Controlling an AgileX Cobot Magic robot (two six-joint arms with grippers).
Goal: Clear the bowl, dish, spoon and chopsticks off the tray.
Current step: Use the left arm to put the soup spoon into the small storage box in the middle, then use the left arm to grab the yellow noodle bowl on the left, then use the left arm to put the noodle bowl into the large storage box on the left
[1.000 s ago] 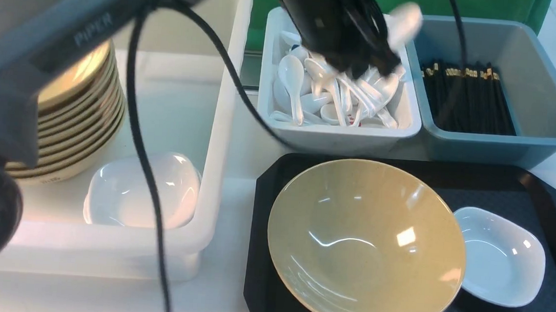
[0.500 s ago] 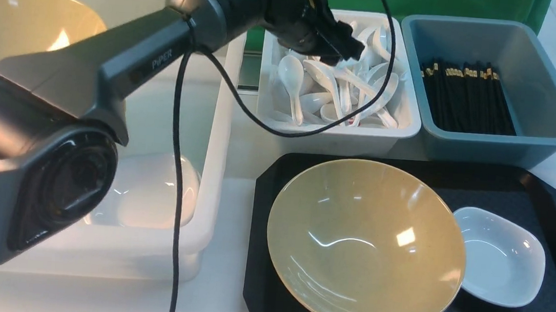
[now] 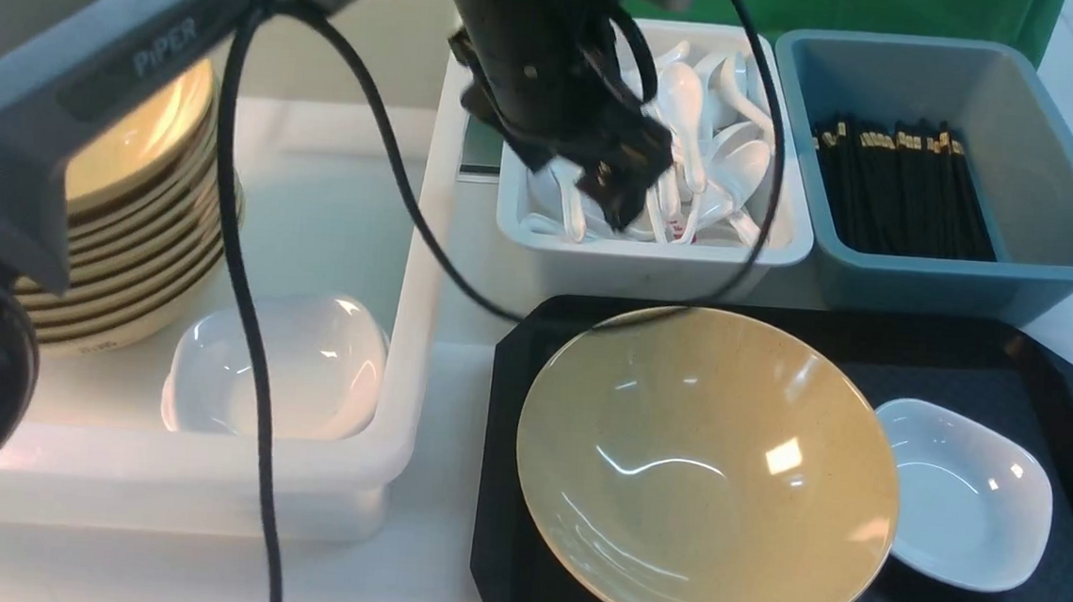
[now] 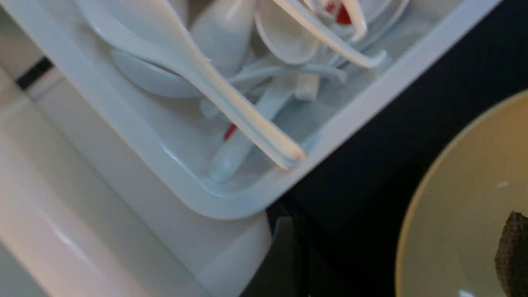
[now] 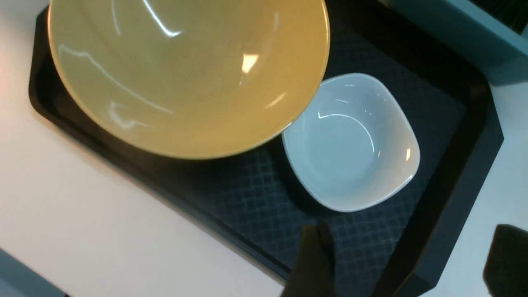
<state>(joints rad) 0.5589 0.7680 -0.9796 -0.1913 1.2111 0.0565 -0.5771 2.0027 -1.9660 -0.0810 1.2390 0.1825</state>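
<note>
Can see black tray [image 3: 1041, 374] holding big yellow bowl [image 3: 704, 473], white tub [image 3: 643, 263] of spoons [image 3: 701, 114] under left gripper [image 3: 592, 187], little white dish [image 3: 962, 496] just beside the bowl near right gripper [image 5: 410, 260], both sets of jaws wide open.

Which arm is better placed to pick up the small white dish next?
Right. The right gripper hangs open just by the dish on the tray; the left gripper is over the spoon tub, beyond the bowl.
</note>
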